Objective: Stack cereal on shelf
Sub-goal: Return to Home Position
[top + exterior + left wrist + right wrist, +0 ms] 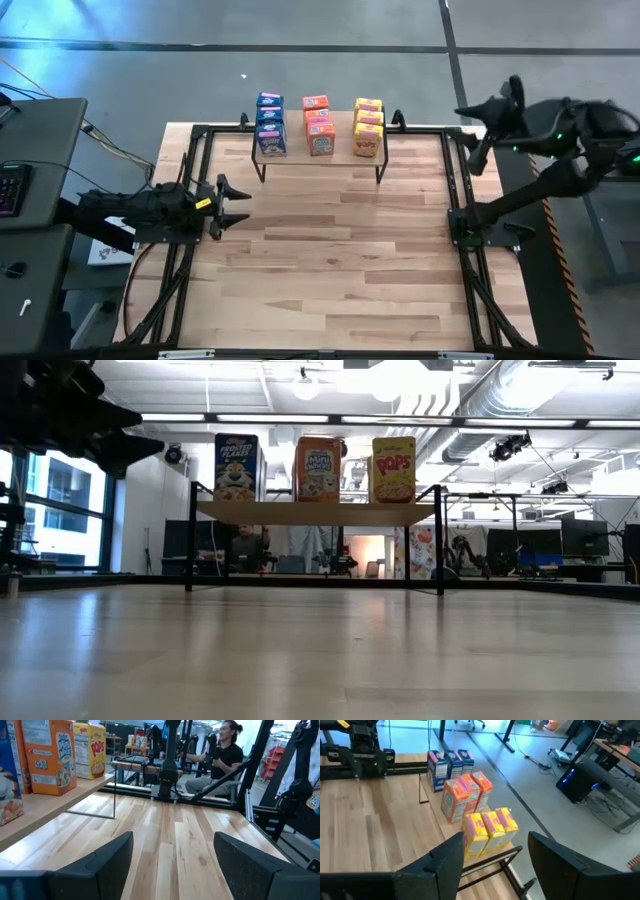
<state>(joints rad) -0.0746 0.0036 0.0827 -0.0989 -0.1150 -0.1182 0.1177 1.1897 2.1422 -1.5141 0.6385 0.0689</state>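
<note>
Judging the stacking done: all nine cereal boxes [320,128] stand on the shelf [320,512] in blue, orange and yellow rows. Left gripper [240,205] hovers well above the table at its left edge, fingers apart, empty. Right gripper [470,138] is raised off the right rear corner, also spread and empty. Next I need both arms parked home.

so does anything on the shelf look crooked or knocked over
Nothing stands out. The nine cereal boxes stand upright on the shelf in three rows, blue, orange-red, yellow; none tipped or crushed. The left gripper and right gripper are clear.
</note>
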